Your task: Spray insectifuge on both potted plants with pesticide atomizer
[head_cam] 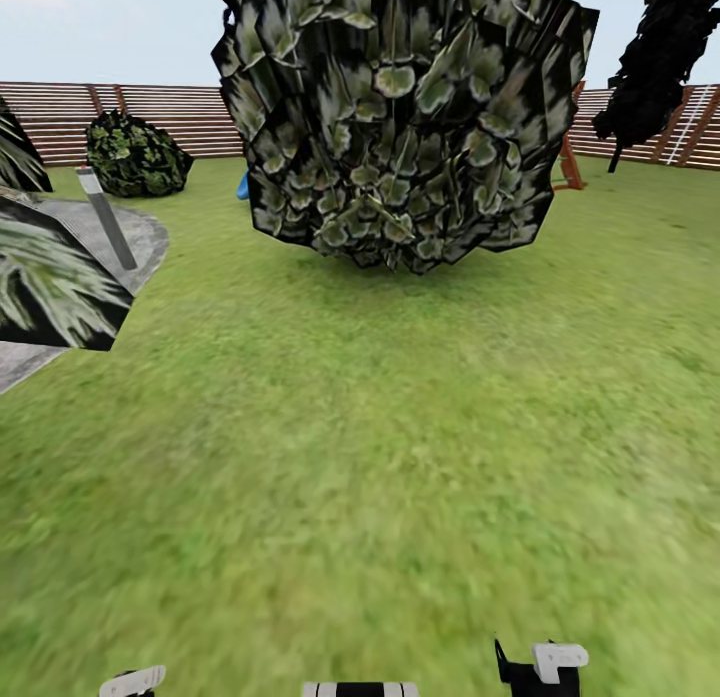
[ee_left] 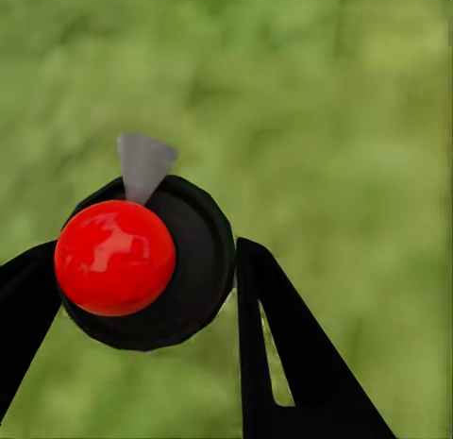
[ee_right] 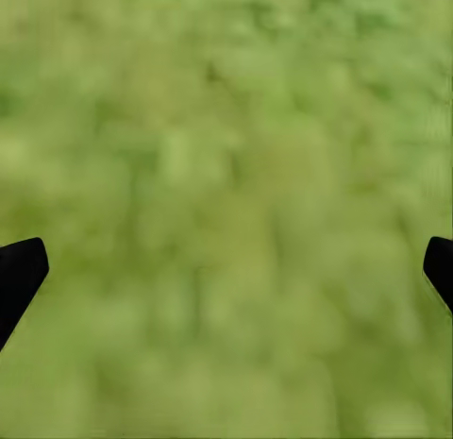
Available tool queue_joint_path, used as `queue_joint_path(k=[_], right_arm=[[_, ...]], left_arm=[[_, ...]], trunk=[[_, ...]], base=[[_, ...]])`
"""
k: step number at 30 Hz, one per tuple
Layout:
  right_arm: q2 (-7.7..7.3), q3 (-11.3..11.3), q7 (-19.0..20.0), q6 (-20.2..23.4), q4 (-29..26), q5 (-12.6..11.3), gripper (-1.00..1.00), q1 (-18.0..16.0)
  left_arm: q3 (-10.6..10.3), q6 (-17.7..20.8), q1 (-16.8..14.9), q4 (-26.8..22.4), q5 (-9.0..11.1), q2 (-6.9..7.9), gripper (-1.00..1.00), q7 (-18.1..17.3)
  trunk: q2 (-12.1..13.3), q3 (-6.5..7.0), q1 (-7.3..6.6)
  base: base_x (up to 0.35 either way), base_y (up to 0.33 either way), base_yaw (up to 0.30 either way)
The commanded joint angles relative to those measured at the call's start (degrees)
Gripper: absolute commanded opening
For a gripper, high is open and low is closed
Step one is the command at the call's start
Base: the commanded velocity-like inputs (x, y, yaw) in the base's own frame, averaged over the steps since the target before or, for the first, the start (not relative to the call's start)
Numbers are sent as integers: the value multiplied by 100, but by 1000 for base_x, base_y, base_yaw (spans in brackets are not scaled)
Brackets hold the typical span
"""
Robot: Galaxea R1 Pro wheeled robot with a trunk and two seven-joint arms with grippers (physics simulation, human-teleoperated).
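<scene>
The pesticide atomizer (ee_left: pixel 189 288) sits in the left tool (ee_left: pixel 144 250). In the left wrist view it appears end-on as a round black body with a glossy red ball (ee_left: pixel 114 257) in front of it and a small grey wedge (ee_left: pixel 144 163), probably the nozzle, sticking out past its rim. The two black fingers (ee_left: pixel 283 345) stand on either side of the body and seem to touch it, so I judge the tool closed on the bottle. The right tool (ee_right: pixel 226 260) is spread wide with nothing between its tips, and blurred grass lies beyond it.

Beneath both tools is the lawn (head_cam: pixel 380 457) of the garden. Ahead, a big dark bush (head_cam: pixel 400 117) fills the middle of the head view. To the left are a smaller bush (head_cam: pixel 135 157), the grey stone patio (head_cam: pixel 140 237) with a slanted pole (head_cam: pixel 108 222), and palm fronds (head_cam: pixel 50 287). The slatted fence (head_cam: pixel 200 112) runs along the back.

The main risk is spraying the wrong plant. The big bush is the nearest greenery and is easily taken for a target, while the low rosettes have yet to be found. Driving straight on could run the base or arms into that bush. The hold is another risk, because the fingers meet a round body, so a jolt over the grass could turn the bottle and point the nozzle off target. I cannot tell which way the nozzle faces relative to anything ahead.
</scene>
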Motion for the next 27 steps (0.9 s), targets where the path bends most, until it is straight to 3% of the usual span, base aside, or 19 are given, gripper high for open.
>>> queue_joint_path(k=[1,27], right_arm=[[0,-39,-23,-17,6,61,100,-3],[0,-40,-29,-15,0,61,100,-3]], left_arm=[[50,-22,-3,3,-28,-2,-100,-40],[50,-27,-2,3,-32,-2,-100,-40]], trunk=[[-1,-4,2],[-1,-4,2]], base=[[340,0,0],[340,-2,0]])
